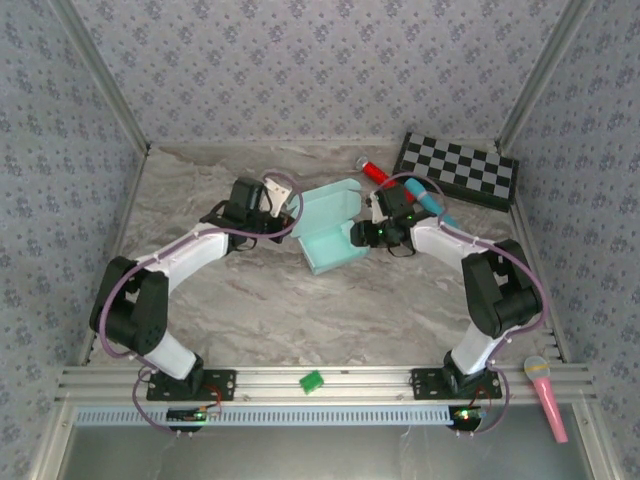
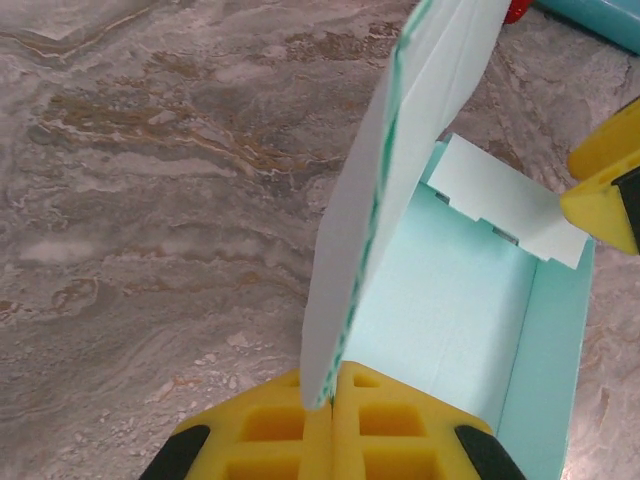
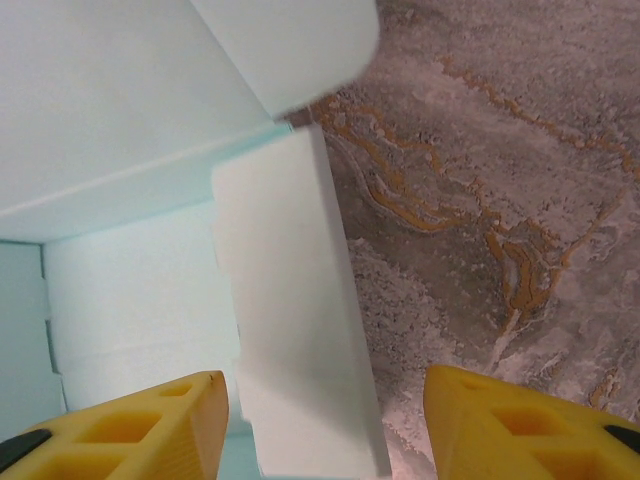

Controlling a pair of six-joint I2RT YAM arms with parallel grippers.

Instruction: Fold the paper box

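The left hand (image 2: 333, 405) is clenched on an upright panel (image 2: 400, 180) of the pale sky-blue thin-card paper box (image 2: 450, 300), lying just ahead between both hands. The right hand (image 3: 320, 395), released, straddles its white end flap (image 3: 300, 330), so it seems nearer the fold.

— Where does my top view sit?
— You look from high above and behind the arm bases, down and forward over the whole marble table (image 1: 300, 310), from far off.
— And the wrists?
— Your left wrist camera looks steeply down past the left gripper (image 2: 333, 415), very close on the paper box (image 2: 450, 300). Your right wrist camera does likewise past the right gripper (image 3: 325, 410), from the opposite side.
— What overlaps?
— All three share the box, and your left wrist view catches the right gripper at its right edge.
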